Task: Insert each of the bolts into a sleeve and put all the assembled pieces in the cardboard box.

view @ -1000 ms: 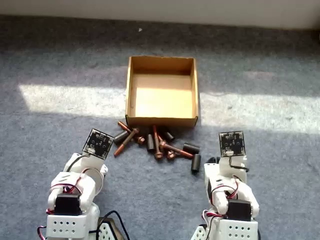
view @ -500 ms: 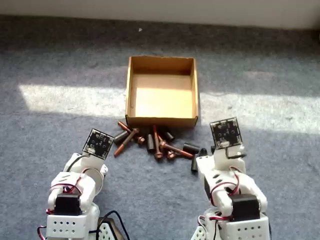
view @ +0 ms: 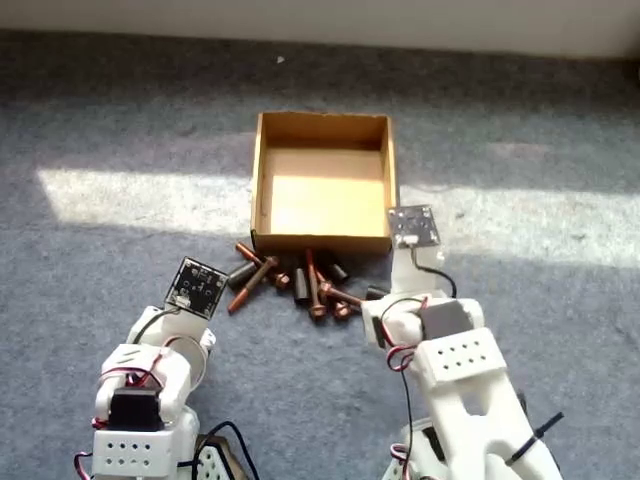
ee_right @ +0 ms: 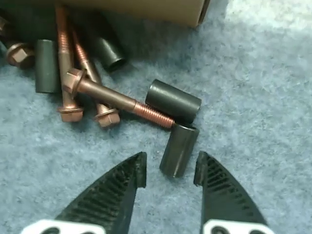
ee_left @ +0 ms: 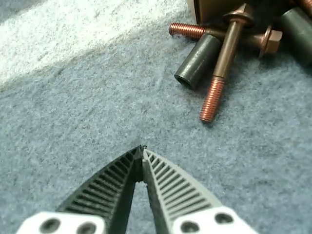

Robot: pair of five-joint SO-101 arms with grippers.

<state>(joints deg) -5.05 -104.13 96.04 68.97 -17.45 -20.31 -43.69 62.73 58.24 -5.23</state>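
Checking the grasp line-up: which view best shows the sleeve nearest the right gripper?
The right wrist view: the sleeve lies whole, one end inside the open right gripper. In the high view the right arm covers it; the left wrist view faces another sleeve.

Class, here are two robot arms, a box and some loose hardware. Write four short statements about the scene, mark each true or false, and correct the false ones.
1. The box is empty. True.
2. The left pincer is open. False: it is shut, tips meeting, over bare carpet.
3. The right pincer is open, with the end of a sleeve between its tips. True.
4. The bolts lie inside the box. False: they lie on the carpet, outside the box's near wall.
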